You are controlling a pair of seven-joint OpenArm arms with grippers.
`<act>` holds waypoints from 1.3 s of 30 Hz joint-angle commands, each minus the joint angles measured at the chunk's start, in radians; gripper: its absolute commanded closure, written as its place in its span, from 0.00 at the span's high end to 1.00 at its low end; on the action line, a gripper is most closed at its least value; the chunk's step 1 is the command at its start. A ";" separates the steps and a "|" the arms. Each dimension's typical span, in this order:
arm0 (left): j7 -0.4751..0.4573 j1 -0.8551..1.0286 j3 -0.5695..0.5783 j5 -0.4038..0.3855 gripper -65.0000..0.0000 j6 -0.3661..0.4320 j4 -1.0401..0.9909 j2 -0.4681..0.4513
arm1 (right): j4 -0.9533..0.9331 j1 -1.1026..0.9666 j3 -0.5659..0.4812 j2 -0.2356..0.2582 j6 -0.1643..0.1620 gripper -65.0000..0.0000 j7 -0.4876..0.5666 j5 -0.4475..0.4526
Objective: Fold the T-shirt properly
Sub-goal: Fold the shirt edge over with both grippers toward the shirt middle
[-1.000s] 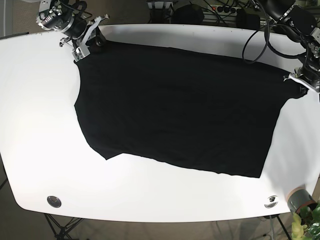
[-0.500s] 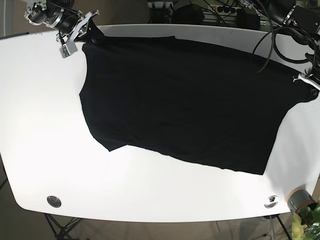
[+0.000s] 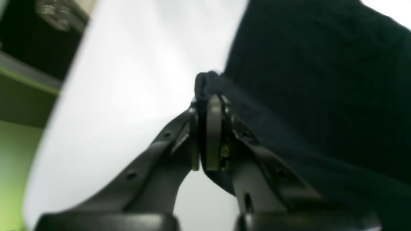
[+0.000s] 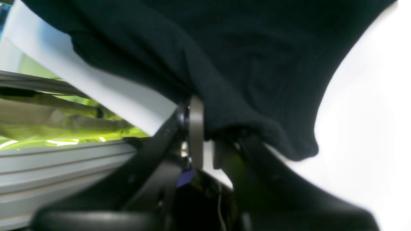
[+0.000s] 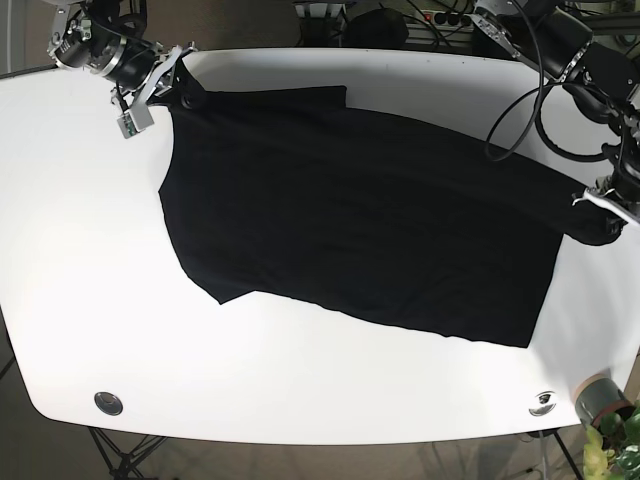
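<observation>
- The black T-shirt lies spread across the white table, covering most of its far and middle part; its lower hem runs slanted, dropping toward the table's near right corner.
- The left gripper is closed tight on a bunched corner of the T-shirt: in the left wrist view the two fingers sit pressed together with a roll of dark cloth sticking out above their tips (no gap shows between them).
- In the base view that left gripper sits at the T-shirt's right edge, near the table's right rim, with the cloth gathered into a small lump there.
- The right gripper is likewise clamped on the T-shirt: the right wrist view shows fabric draped over and pinched between its narrow pads, a fold hanging off to one side.
- In the base view the right gripper holds the T-shirt's far left corner, close to the table's far left rim.
- A round metal disc sits in the table near its front left corner, and another near the front right (both well apart from the T-shirt).
</observation>
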 commanded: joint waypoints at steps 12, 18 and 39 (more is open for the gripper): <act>-0.217 -0.148 0.112 0.040 0.00 0.021 -0.306 -0.048 | -0.145 0.119 0.007 -0.012 0.006 0.03 0.021 0.007; -0.319 -0.210 0.127 0.096 0.00 0.018 -0.483 -0.088 | -0.168 0.179 0.007 -0.019 0.006 0.03 0.021 -0.111; -0.515 -0.239 0.400 0.094 0.62 0.019 -0.757 -0.179 | -0.082 0.200 0.008 -0.094 0.006 0.66 0.022 -0.241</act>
